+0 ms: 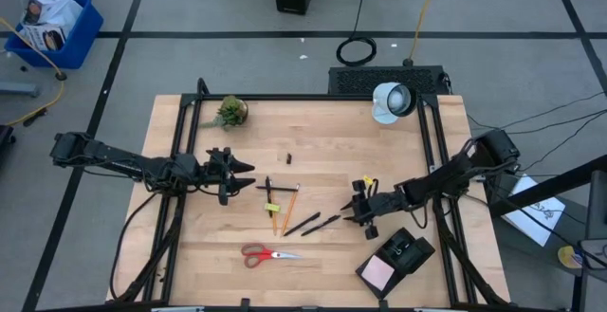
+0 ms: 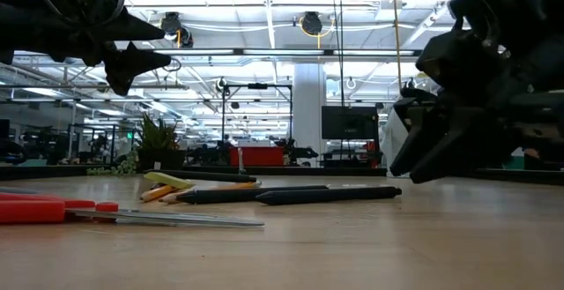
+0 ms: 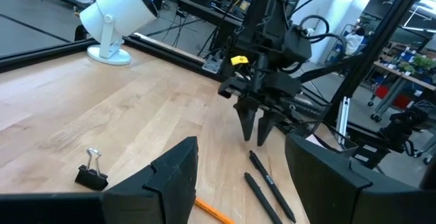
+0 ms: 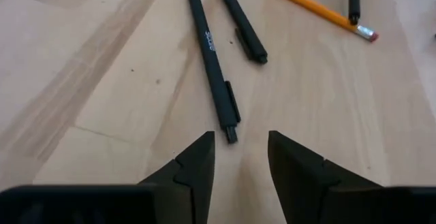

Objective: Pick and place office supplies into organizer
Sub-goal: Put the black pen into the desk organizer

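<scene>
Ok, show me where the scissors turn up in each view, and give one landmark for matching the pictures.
High view: scissors lie near the table's front edge, in front of the pencils.
Low view: scissors lie at the far left foreground, red handles cut by the edge.
Left wrist view: not in it.
Right wrist view: not in it.
Landmark: the two black pens, seen in all four views.

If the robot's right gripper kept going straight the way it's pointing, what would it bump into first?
Probably the nearer black pen. The open right gripper points right at the pen's clip end, which lies just ahead on the light wooden table. How high the gripper hangs is unclear.
</scene>
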`<action>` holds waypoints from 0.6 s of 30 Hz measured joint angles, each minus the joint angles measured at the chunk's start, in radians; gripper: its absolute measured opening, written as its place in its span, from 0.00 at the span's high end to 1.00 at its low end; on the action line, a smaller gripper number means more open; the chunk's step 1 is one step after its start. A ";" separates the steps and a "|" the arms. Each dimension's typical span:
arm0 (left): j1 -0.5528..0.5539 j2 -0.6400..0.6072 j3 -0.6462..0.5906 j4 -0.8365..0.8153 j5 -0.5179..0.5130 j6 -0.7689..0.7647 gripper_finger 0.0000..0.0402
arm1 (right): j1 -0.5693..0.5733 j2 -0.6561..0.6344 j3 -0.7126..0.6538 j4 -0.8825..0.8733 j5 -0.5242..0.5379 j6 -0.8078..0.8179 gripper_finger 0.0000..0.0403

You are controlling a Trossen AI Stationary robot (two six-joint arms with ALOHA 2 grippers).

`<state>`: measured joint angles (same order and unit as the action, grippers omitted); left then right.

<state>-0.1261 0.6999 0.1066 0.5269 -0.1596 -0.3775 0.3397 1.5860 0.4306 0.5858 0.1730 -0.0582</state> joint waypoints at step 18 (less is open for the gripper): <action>0.000 0.000 0.000 0.001 0.000 -0.021 0.44 | -0.019 0.174 0.003 0.142 -0.051 0.047 0.72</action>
<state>-0.1257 0.7002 0.1066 0.5278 -0.1600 -0.3981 0.3205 1.7596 0.4340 0.7277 0.1224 -0.0109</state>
